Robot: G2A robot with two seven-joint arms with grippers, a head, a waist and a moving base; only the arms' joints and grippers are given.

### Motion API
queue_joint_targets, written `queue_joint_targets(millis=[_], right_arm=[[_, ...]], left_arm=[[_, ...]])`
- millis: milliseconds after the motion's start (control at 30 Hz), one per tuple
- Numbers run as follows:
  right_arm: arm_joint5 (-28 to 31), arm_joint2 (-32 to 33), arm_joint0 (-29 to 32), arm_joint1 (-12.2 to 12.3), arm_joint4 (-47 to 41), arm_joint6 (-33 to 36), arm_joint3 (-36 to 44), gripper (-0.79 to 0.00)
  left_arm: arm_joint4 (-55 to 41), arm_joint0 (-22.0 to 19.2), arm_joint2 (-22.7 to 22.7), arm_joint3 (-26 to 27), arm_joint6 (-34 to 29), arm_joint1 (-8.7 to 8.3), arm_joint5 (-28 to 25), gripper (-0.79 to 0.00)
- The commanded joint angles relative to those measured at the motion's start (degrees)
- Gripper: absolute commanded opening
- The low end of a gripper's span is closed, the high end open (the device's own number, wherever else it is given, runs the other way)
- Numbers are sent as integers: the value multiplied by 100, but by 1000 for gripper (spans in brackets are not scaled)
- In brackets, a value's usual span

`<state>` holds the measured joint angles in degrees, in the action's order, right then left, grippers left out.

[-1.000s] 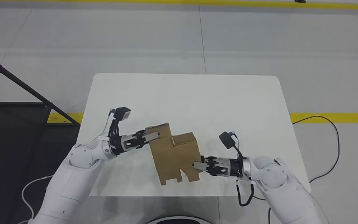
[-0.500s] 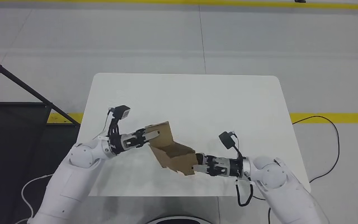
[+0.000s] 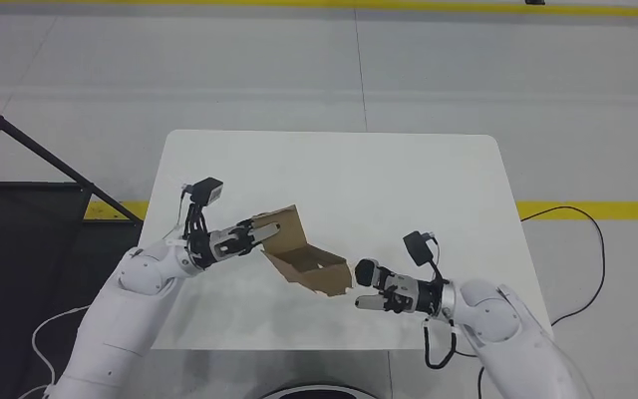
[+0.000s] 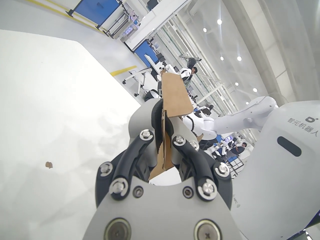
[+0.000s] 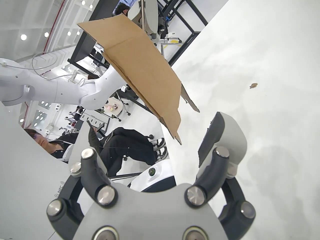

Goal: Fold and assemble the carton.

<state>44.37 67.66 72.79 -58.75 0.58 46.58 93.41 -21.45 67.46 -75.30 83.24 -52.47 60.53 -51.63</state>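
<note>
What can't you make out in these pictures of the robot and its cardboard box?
Top view: whether the carton touches the table; looking straight down hides any gap.
Left wrist view: most of the carton, edge-on behind the left gripper clamping it.
Wrist views: what the brown speck on the table is; too small.

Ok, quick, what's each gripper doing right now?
Left gripper: shut on the carton.
Right gripper: open, holding nothing, beside the carton.

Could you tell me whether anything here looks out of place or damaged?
A small brown cardboard scrap lies loose on the white table, apart from the brown cardboard carton in the left gripper; possibly torn off.
</note>
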Motion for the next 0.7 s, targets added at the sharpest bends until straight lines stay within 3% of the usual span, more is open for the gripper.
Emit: queue_joint_targets(millis=[0, 433, 667], right_arm=[[-15, 9, 6, 2, -4, -1, 5, 0], [-53, -5, 40, -4, -17, -117, 11, 0], [811, 31, 52, -14, 322, -535, -85, 0]], left_arm=[[-110, 30, -14, 88, 61, -3, -80, -785], [-110, 30, -14, 88, 61, -3, -80, -785], [111, 12, 45, 152, 290, 12, 52, -785]])
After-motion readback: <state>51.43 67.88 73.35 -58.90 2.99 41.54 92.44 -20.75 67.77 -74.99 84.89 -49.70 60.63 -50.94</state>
